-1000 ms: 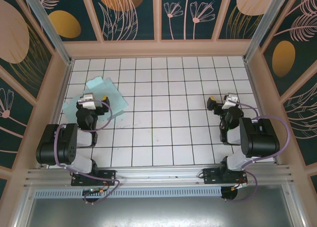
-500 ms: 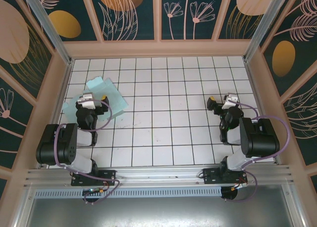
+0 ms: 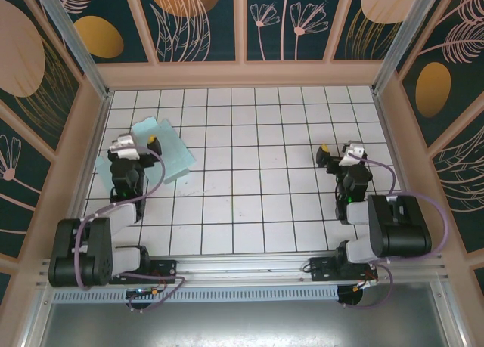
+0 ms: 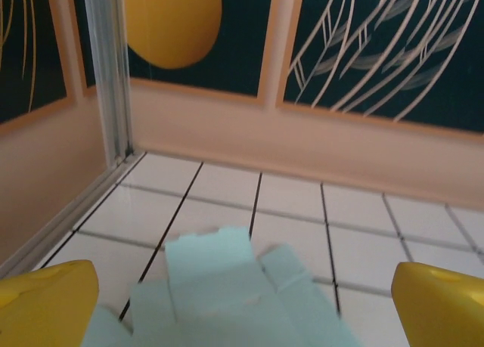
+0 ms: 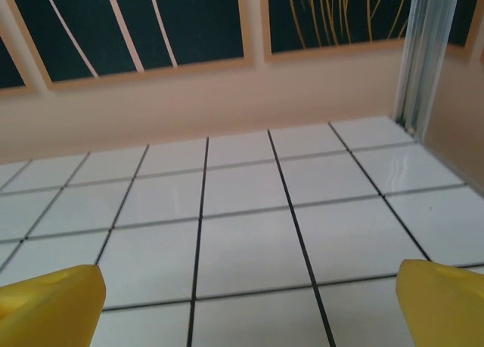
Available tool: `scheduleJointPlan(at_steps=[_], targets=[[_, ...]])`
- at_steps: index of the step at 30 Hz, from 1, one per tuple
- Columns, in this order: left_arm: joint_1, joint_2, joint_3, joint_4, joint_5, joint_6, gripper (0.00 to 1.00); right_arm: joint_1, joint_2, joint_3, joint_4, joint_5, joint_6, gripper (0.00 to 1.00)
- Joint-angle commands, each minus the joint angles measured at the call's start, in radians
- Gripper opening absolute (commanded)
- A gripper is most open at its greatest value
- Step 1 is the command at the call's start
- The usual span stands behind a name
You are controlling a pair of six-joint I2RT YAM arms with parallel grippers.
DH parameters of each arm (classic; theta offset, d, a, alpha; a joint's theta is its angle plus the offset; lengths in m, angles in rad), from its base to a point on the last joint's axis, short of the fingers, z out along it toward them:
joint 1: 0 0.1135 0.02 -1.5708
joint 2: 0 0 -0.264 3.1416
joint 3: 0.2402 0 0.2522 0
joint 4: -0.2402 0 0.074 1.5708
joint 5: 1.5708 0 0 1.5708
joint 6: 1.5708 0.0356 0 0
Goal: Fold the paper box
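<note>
Upward lift by left arm [image 3: 125,199]: left gripper [image 3: 138,142] now above paper box [image 3: 172,152], jaws spread, empty. Box lies flat, unfolded, on far-left tiles [image 3: 249,173]. Meanwhile right gripper [image 3: 338,152] spread, empty, well apart. Est.: approach for first fold.

Lab test cell — tiled floor [image 3: 249,182], printed walls [image 3: 198,22]

Flat mint paper box [image 3: 168,147], far-left tiles
</note>
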Motion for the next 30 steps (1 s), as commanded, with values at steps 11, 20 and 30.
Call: scheduleJointPlan(at_steps=[11,20,30], targets=[[-0.004,0.382,0.477,-0.694,0.021,-0.438,0.95,0.217,-0.190,0.373,-0.722,0.025,0.140,0.99],[-0.036,0.554,0.522,-0.724,0.177,-0.485,0.86,0.207,-0.184,0.457,-0.883,-0.049,0.216,0.99],[-0.212,0.663,0.532,-0.665,0.278,-0.505,0.88,0.174,-0.159,0.438,-0.819,-0.113,0.308,0.99]])
